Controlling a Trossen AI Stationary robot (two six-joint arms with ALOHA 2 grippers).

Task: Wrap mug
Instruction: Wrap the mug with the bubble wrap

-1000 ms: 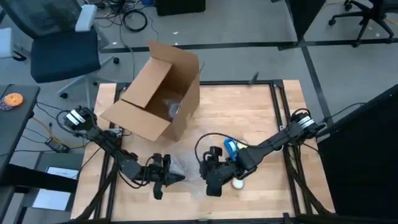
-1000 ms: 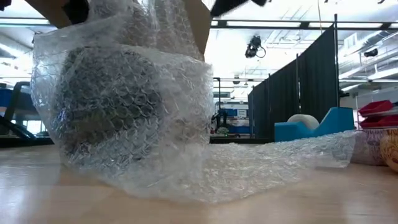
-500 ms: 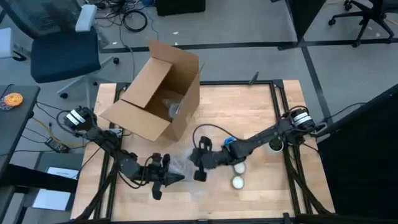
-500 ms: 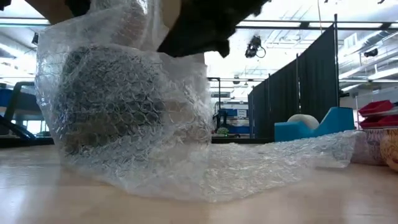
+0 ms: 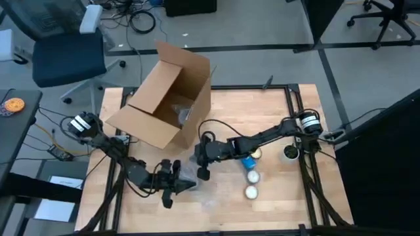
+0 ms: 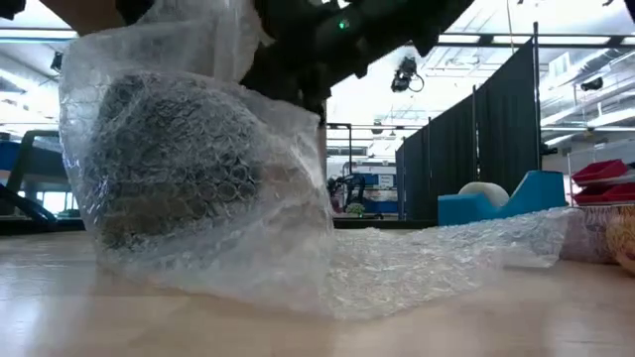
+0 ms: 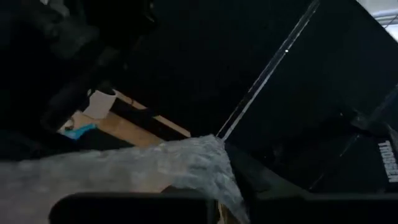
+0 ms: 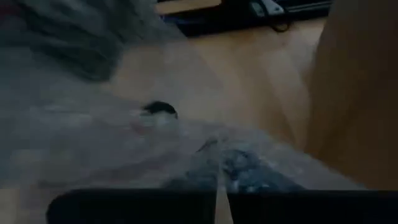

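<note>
A dark mug (image 6: 169, 164) sits on the table inside a loose bundle of clear bubble wrap (image 6: 198, 188), near the table's front edge. The wrap's free end (image 6: 446, 253) lies flat on the wood. My left gripper (image 5: 178, 187) is at the bundle's near left side, shut on the wrap. My right gripper (image 5: 200, 164) reaches in from the right and is over the bundle's far right side, shut on wrap. In the high view the bubble wrap (image 5: 191, 174) lies between the two grippers. My left gripper pinches an edge of the bubble wrap (image 7: 214, 180) between its two fingers, coming in from the table's left. The wrap hangs down from the fingers toward the bundle. My right gripper pinches a bunched part of the wrap (image 8: 217, 165) at the bundle's top, coming from the table's right. One layer or several, I cannot tell.
An open cardboard box (image 5: 164, 98) stands upright at the far left, close behind the bundle. Right of the grippers are a blue object (image 5: 248, 161), two small white objects (image 5: 252, 177) (image 5: 251, 192) and a dark cup (image 5: 289, 154) by the right edge.
My right gripper has travelled from the near middle of the table toward the left and far edges, ending over the bundle. The wrap's upper flap has been drawn across the mug's right side. My left gripper has kept still.
</note>
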